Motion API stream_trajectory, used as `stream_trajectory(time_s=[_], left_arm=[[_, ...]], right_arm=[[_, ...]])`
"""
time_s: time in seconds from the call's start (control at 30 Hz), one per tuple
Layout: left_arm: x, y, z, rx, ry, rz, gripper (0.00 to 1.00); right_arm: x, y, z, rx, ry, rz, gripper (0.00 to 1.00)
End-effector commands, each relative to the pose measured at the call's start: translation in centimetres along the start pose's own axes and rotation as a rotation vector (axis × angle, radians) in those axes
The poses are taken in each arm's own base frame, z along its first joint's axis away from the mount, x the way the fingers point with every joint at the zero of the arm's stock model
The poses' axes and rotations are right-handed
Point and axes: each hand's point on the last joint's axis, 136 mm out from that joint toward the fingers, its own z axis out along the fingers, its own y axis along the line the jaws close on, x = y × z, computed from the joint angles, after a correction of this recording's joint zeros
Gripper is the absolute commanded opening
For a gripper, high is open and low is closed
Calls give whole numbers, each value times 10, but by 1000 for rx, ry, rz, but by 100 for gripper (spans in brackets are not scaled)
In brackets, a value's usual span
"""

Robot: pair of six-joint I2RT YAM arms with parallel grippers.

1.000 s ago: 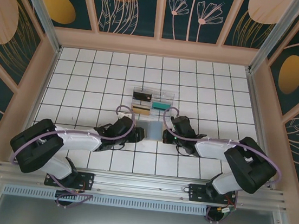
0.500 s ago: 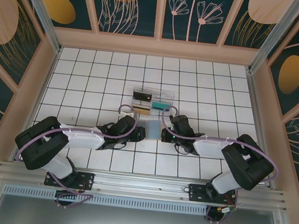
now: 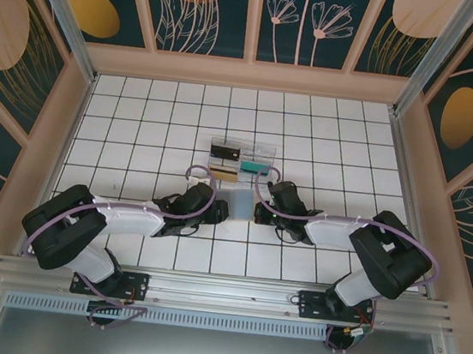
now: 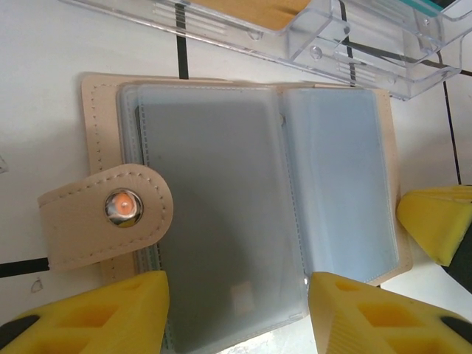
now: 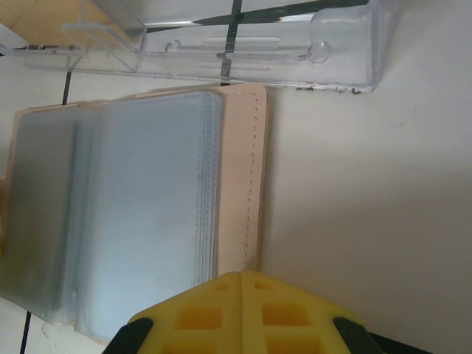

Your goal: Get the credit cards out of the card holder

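The card holder (image 3: pixel 241 202) lies open on the tiles between my two grippers, tan outside (image 4: pixel 94 110) with frosted blue-grey sleeves (image 5: pixel 147 192). Its snap strap (image 4: pixel 103 214) is folded over the left half. My left gripper (image 4: pixel 237 317) is open, its yellow fingers (image 4: pixel 96 317) standing either side of the near end of the left sleeve stack. A pale square (image 4: pixel 243 298) shows faintly through that sleeve; I cannot tell whether it is a credit card. My right gripper (image 5: pixel 242 284) is shut, its tip on the holder's tan right border (image 5: pixel 242 184).
A clear plastic compartment tray (image 3: pixel 240 160) sits just beyond the holder, with a dark card (image 3: pixel 224 151), a gold card (image 3: pixel 223 170) and a teal card (image 3: pixel 253 168) in it. The tray wall (image 5: pixel 243 44) lies close to the holder's far edge. Enclosure walls ring the tiled floor.
Both arms have edged in toward the card holder, the left reaching further right. The left jaws have narrowed slightly. The right gripper stays shut.
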Motion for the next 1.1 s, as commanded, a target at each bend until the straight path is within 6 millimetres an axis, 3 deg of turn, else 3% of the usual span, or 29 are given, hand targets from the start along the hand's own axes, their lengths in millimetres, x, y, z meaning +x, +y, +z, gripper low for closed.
stream_trajectory(time_s=[0.0,0.23,0.63,1.07], left_arm=[[1,-2,5,3,19,-2,53],[0,-22,6,100,30,6,54],[-1,-40,8,168,45,17,73],[-9,-68,6,270,44,33,74]], right_arm=[[11,-3,4,16,44,-1,0],[12,-1,5,13,46,0,0],[14,-2,7,14,56,-1,0],[16,-2,8,15,64,-2,0]])
